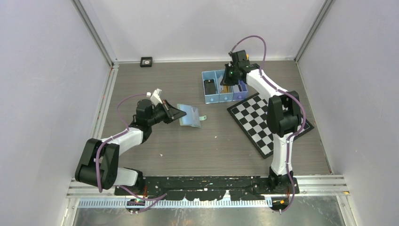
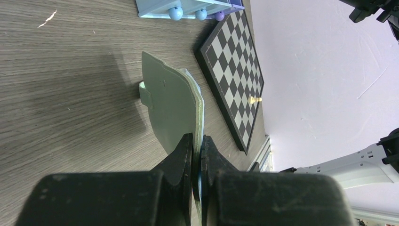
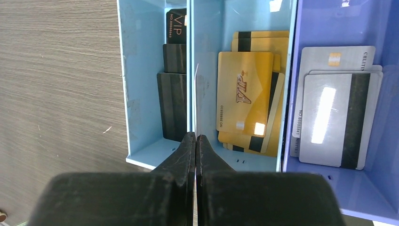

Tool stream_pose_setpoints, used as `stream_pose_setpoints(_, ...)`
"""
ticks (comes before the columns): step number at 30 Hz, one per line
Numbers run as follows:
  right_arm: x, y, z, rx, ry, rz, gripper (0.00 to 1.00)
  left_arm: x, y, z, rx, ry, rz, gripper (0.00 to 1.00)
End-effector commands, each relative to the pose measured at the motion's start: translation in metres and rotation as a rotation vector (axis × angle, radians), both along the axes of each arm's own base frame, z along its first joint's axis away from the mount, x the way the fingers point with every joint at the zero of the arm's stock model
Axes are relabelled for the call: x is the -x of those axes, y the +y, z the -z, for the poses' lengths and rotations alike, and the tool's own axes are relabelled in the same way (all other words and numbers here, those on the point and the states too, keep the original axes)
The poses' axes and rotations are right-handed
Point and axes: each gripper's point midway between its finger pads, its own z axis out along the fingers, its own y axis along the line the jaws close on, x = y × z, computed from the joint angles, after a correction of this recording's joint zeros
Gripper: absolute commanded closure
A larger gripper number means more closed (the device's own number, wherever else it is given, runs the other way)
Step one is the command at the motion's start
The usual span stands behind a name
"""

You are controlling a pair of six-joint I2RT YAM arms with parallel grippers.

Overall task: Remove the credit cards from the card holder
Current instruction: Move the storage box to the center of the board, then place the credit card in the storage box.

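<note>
Credit cards (image 3: 244, 96) form three stacks in one tray (image 3: 123, 70).

The green wallet (image 2: 171, 106) is held up roughly flat, open with its blue inside facing up, its near edge pinched in the left gripper (image 2: 197, 147). In the blue tray (image 3: 123, 70), black cards (image 3: 175, 101) lie in the left compartment, gold cards (image 3: 249, 101) in the middle and grey-white cards (image 3: 334, 113) in the right. A thin card (image 3: 196, 99), seen edge-on, is pinched in the right gripper (image 3: 195, 141) over the left-middle divider
</note>
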Motion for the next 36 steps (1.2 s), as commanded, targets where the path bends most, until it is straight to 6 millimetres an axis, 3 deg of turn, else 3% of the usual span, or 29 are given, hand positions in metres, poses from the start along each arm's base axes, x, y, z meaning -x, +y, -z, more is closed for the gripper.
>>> stream_pose_setpoints(1,0.001,0.031,-0.026,-0.06,-0.036,-0.046,1.0,-0.008,-0.003,-0.03,0.016,-0.103,0.006,1.0)
stream_pose_setpoints(6,0.009,0.053,-0.033,-0.11,-0.036,-0.089,0.99,-0.008,-0.003,-0.029,0.014,-0.1,0.007,1.0)
stream_pose_setpoints(11,0.011,0.057,-0.042,-0.143,-0.05,-0.092,1.0,-0.008,-0.003,-0.028,0.012,-0.099,0.006,1.0)
stream_pose_setpoints(17,0.004,0.035,-0.044,-0.064,-0.088,0.007,1.0,-0.008,-0.003,-0.028,0.011,-0.1,0.005,1.0)
stream_pose_setpoints(26,0.0,0.01,-0.064,-0.05,-0.132,0.068,1.0,-0.008,-0.002,-0.029,0.009,-0.102,0.004,1.0)
stream_pose_setpoints(36,-0.009,-0.022,-0.067,-0.023,-0.15,0.149,0.99,-0.007,-0.002,-0.028,0.007,-0.102,0.003,1.0)
